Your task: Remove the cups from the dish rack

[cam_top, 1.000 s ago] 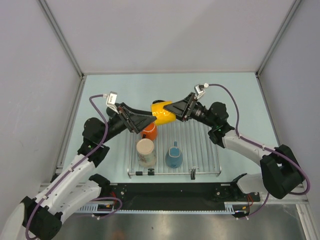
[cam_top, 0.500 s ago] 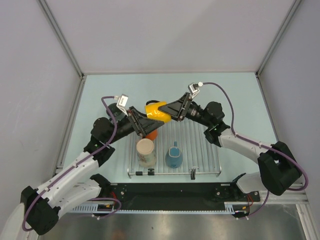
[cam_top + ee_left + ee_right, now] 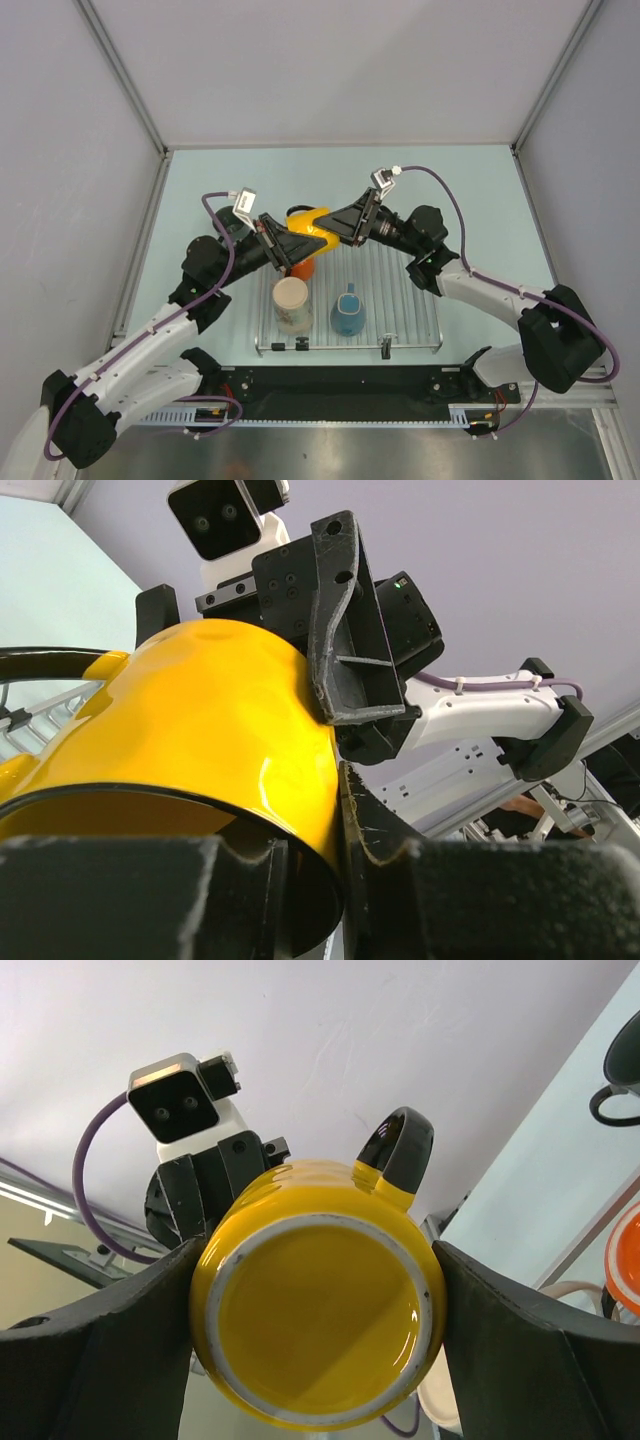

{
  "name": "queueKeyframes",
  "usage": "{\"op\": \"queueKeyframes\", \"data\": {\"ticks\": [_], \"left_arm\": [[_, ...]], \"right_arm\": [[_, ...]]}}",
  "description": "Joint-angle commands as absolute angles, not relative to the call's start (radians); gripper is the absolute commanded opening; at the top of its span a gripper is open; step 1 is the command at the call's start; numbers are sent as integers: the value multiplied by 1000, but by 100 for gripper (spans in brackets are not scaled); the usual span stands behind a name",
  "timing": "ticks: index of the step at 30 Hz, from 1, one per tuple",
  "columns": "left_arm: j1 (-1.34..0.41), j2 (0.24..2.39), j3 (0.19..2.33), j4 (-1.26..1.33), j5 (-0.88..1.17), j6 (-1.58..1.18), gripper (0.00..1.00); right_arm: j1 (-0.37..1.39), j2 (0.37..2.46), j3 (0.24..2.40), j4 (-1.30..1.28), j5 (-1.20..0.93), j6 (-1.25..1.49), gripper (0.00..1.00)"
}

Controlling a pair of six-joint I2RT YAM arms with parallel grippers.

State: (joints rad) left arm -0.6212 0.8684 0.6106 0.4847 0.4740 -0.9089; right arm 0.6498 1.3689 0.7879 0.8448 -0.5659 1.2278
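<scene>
A yellow cup [image 3: 305,222] hangs on its side above the back of the dish rack [image 3: 405,290], held from both ends. My right gripper [image 3: 328,226] is shut on it, a finger pressed on each side of its base [image 3: 315,1330]. My left gripper [image 3: 296,246] is shut on the cup's rim [image 3: 300,810], one finger inside the mouth and one outside the wall. On the rack stand an orange cup [image 3: 304,267], a cream cup [image 3: 291,303] and a blue cup [image 3: 348,312]. A dark cup [image 3: 622,1060] rests on the table.
The two arms meet over the rack's back left corner. Grey walls enclose the pale green table [image 3: 470,190] on three sides. The arm bases and a black rail [image 3: 340,380] run along the near edge.
My left gripper has moved in from the left and closed on the yellow cup's rim. The right gripper has carried the cup slightly left, keeping its grip.
</scene>
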Motion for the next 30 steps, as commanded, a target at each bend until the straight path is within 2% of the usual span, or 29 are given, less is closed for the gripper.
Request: {"op": "queueKeyframes", "data": {"ticks": [1, 2, 3, 4, 5, 11, 16, 23, 26, 29, 30], "left_arm": [[-626, 865, 627, 462, 433, -884, 0], [-626, 865, 637, 430, 425, -879, 0], [-627, 864, 644, 411, 407, -864, 0], [-626, 861, 652, 388, 396, -856, 1], [-627, 858, 664, 347, 382, -848, 0], [-627, 839, 710, 221, 311, -787, 0], [-626, 842, 804, 59, 233, -675, 0], [-624, 883, 983, -174, 105, -554, 0], [-623, 940, 1134, -387, -68, -459, 1], [-623, 1043, 1291, -636, -327, -364, 0], [-615, 1110, 1328, -708, -483, -361, 0]], "right_arm": [[649, 1309, 835, 855, -545, 1160, 28], [647, 1302, 834, 844, -542, 1149, 48], [644, 1295, 833, 830, -532, 1141, 61], [640, 1287, 824, 804, -525, 1135, 86], [632, 1269, 821, 792, -519, 1129, 99], [578, 1192, 807, 616, -425, 1080, 100], [538, 1059, 885, 182, -139, 858, 100], [526, 1011, 1015, -176, 96, 692, 100], [549, 993, 1026, -271, 169, 648, 100], [574, 970, 1009, -334, 268, 617, 100], [578, 966, 1003, -356, 281, 615, 100]]}}
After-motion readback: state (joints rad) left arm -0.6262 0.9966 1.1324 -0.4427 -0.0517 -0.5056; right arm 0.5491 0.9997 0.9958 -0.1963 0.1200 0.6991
